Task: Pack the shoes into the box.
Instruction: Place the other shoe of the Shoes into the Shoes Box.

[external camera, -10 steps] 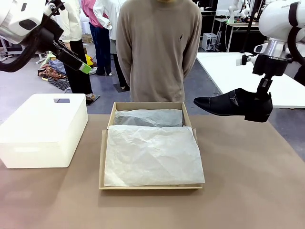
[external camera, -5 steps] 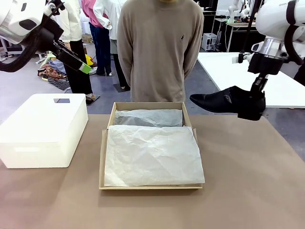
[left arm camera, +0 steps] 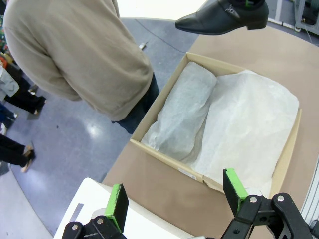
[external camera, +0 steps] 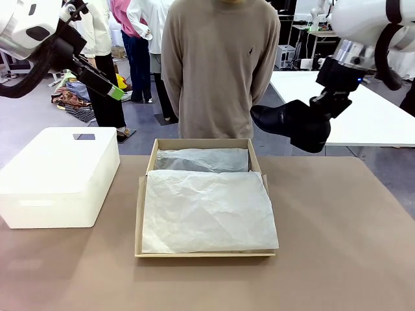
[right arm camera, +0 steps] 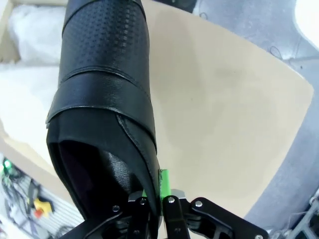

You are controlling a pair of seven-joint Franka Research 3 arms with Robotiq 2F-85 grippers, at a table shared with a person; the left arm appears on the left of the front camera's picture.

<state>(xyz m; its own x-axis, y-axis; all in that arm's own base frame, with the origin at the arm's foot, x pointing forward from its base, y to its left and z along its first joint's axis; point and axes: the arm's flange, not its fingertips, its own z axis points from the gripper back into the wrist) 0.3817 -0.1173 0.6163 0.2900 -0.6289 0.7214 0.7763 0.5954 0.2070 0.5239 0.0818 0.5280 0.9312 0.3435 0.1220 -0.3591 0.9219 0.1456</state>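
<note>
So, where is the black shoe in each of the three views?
Front view: shoe upper right, in the air.
Left wrist view: shoe at the top edge, right of centre.
Right wrist view: shoe large, left of centre, gripped by the right tool.
Shared landmark: the tan box lined with white paper.

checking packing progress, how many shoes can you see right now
1. A black shoe hangs in the right gripper, in the air near the box's far right corner. Another may lie hidden under the tissue paper.
</note>
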